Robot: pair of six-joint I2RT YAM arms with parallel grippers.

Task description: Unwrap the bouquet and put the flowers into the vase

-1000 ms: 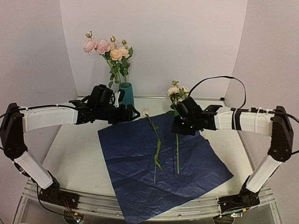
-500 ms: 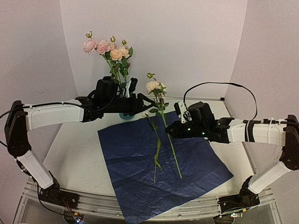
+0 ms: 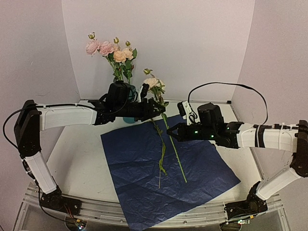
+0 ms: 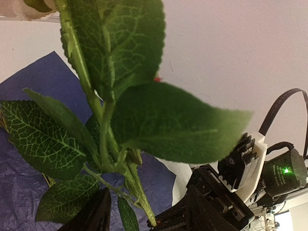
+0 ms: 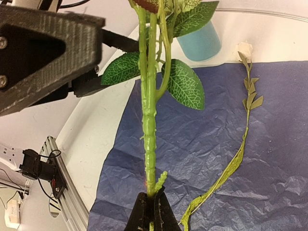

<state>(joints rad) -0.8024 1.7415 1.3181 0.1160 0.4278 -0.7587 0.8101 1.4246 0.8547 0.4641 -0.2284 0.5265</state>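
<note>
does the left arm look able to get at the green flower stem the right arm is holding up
Probably yes. The green flower stem sits between the left arm's open jaws, by the leaves, and the right arm pinches it much lower, leaving that stretch free.

1. Left arm [image 3: 67,116]: white shells, black joints.
2. Right arm [image 3: 248,137]: same, black band; black cable [image 3: 226,84] loops above; green LEDs [image 3: 195,129] lit.
3. Left gripper [image 3: 151,100], right gripper [image 3: 169,133]: black, ridged plastic.

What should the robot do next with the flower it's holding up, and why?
Probably close the left end effector on the stem: its jaws stand open either side of it near the leaves, while the right end effector pinches it lower down, so a handover looks ready.
</note>
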